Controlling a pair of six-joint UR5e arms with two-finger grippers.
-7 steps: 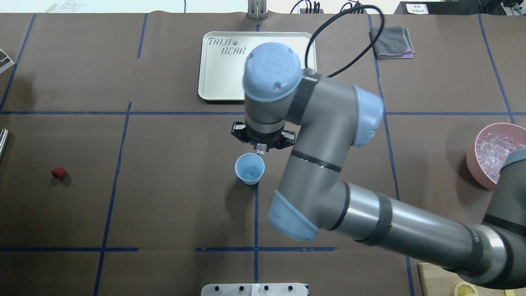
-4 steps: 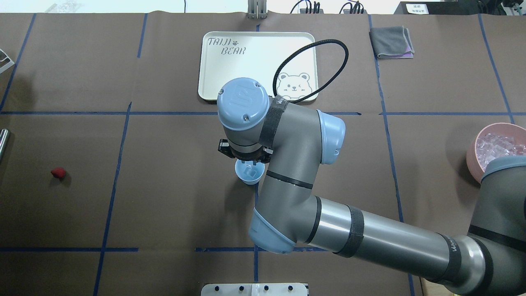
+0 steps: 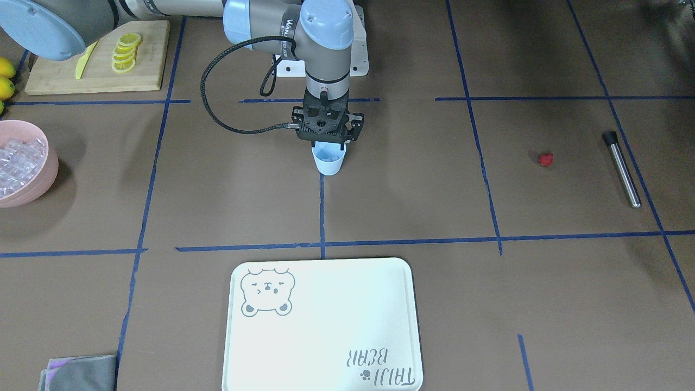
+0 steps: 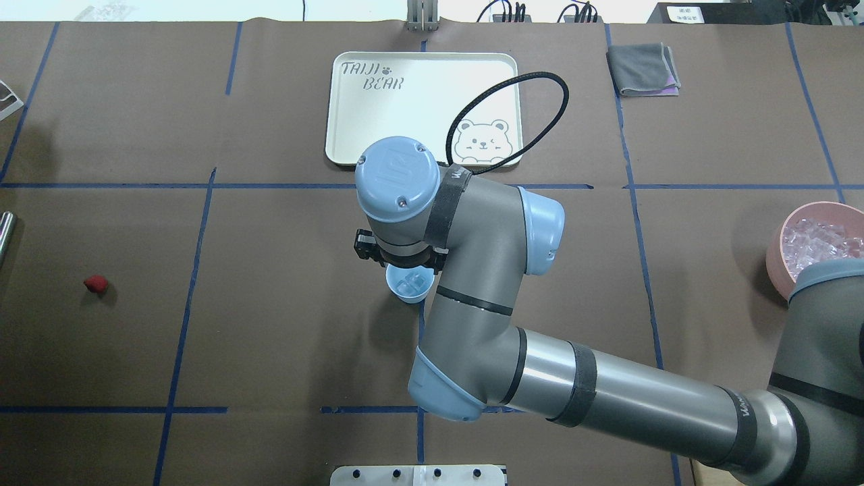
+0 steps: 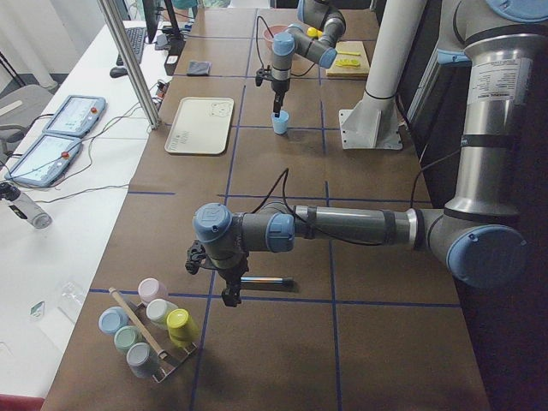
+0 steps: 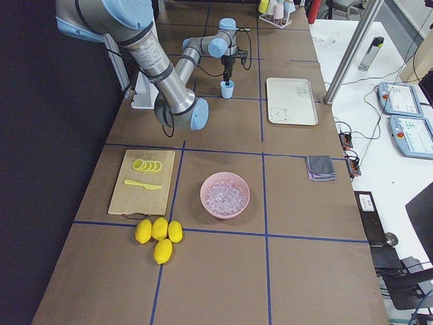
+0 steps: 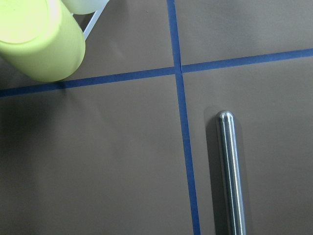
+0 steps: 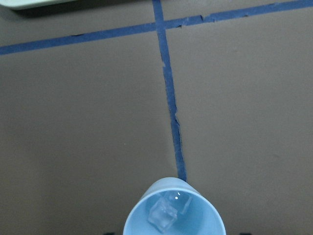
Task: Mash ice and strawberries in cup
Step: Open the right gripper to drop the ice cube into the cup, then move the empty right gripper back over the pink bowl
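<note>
The pale-blue cup (image 4: 409,288) stands upright at the table's middle, and it also shows in the front view (image 3: 329,161). In the right wrist view the cup (image 8: 205,223) holds two clear ice cubes (image 8: 162,217). My right gripper (image 3: 327,143) hangs straight down just above the rim, open and empty. The strawberry (image 4: 96,283) lies alone far to the left, and the front view shows it too (image 3: 545,158). My left gripper (image 5: 229,295) hovers by a steel rod (image 7: 230,171); I cannot tell if it is open.
A pink bowl (image 4: 776,260) of ice sits at the right edge. A white bear tray (image 4: 405,115) lies beyond the cup. A cutting board (image 3: 65,76) with lemon slices, a grey cloth (image 4: 644,67) and a rack of coloured cups (image 5: 150,330) stand around the table.
My right arm came back and down over the cup. The ice cube it held a second ago now lies in the cup beside the first one.
</note>
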